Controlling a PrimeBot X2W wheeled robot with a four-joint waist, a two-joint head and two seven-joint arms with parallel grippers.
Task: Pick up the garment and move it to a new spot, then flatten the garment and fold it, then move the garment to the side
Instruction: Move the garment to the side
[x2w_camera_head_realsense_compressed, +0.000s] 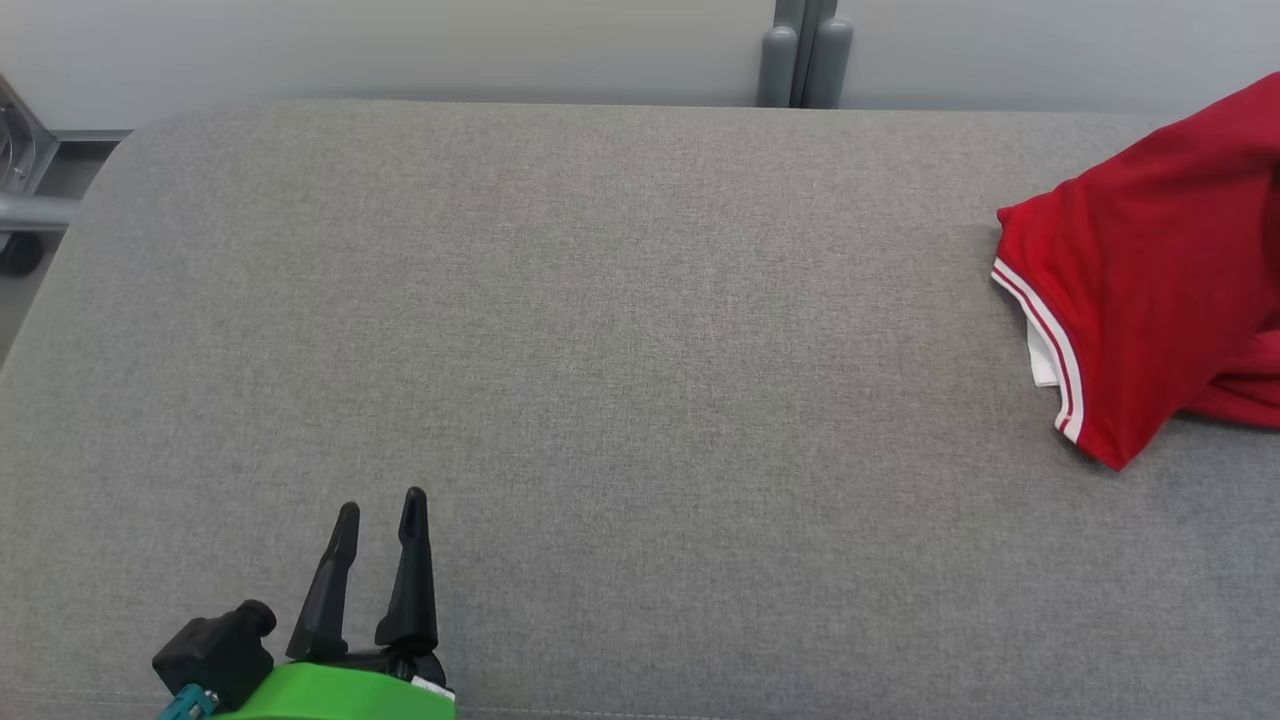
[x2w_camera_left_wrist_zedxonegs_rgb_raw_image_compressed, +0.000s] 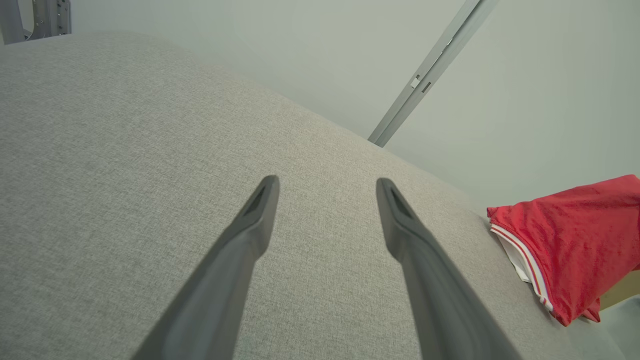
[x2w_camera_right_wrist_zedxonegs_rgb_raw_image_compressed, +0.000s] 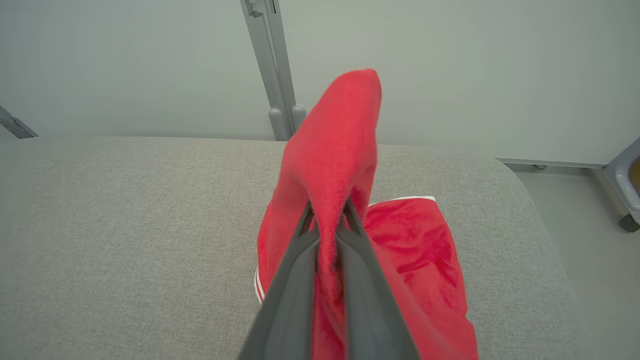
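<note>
The garment (x2w_camera_head_realsense_compressed: 1150, 280) is red with white-striped sleeve trim and lies bunched at the right edge of the grey padded table (x2w_camera_head_realsense_compressed: 620, 330), partly lifted. In the right wrist view my right gripper (x2w_camera_right_wrist_zedxonegs_rgb_raw_image_compressed: 327, 212) is shut on a fold of the garment (x2w_camera_right_wrist_zedxonegs_rgb_raw_image_compressed: 335, 150), which rises above the fingertips and hangs down to the table. My left gripper (x2w_camera_head_realsense_compressed: 380, 510) stands open near the front left of the table, far from the cloth, nothing between its fingers. The left wrist view shows the left gripper (x2w_camera_left_wrist_zedxonegs_rgb_raw_image_compressed: 327, 185) spread wide, with the garment (x2w_camera_left_wrist_zedxonegs_rgb_raw_image_compressed: 570, 235) at right.
A grey wall with a vertical metal post (x2w_camera_head_realsense_compressed: 805, 50) runs behind the table. A metal frame (x2w_camera_head_realsense_compressed: 25, 190) stands off the table's left end. Off the right end is bare floor with a wheeled cart's corner (x2w_camera_right_wrist_zedxonegs_rgb_raw_image_compressed: 625, 185).
</note>
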